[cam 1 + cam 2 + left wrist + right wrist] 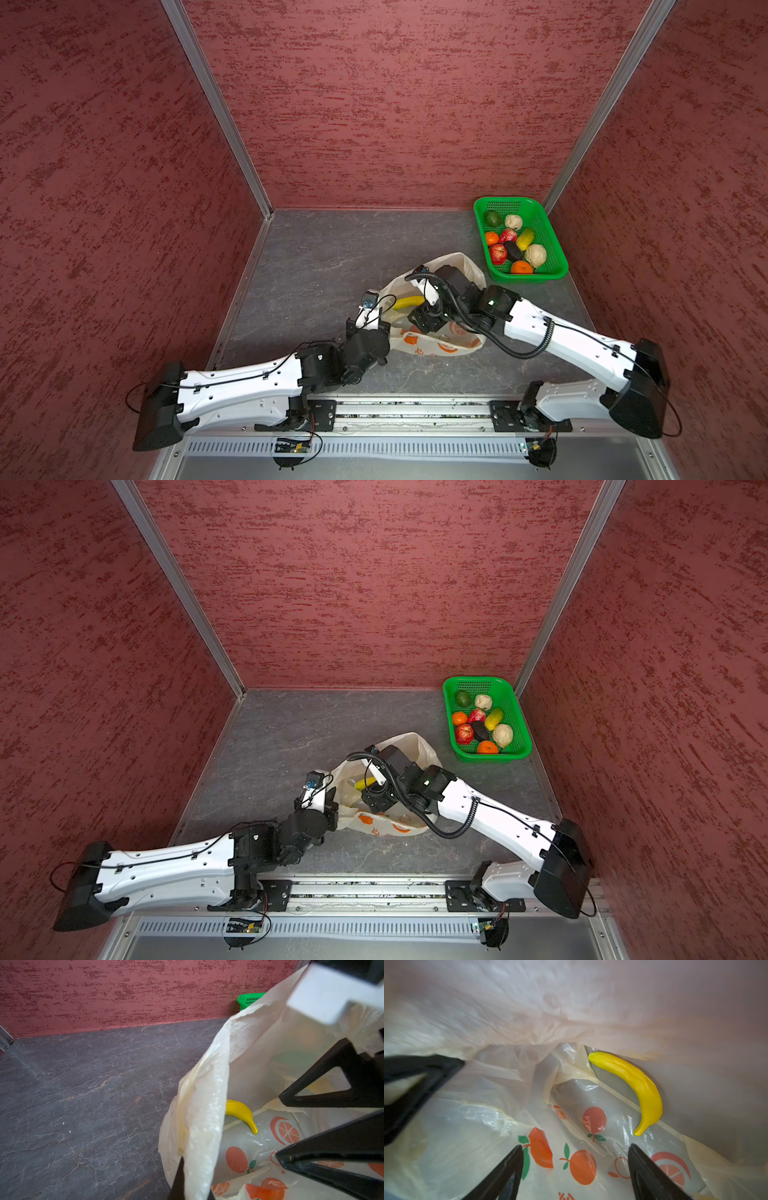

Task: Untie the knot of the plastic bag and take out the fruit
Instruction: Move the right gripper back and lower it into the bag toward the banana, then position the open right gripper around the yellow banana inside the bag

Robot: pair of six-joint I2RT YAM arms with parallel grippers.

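banana [633, 1088]: looks light, smooth; grab its middle
plastic bag [477, 1126]: thin, floppy
left gripper [194, 1188]: pinches the bag
right gripper [575, 1147]: fingers apart

Translucent cream plastic bag [436, 345], orange-fruit print, mouth open and slack — yellow banana [639, 1088] lying inside

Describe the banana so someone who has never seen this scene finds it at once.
On the grey table, beside the green basket, lies an open cream bag printed with oranges. Inside its mouth lies the banana: solid, curved and plain yellow, unlike the flat orange prints around it.
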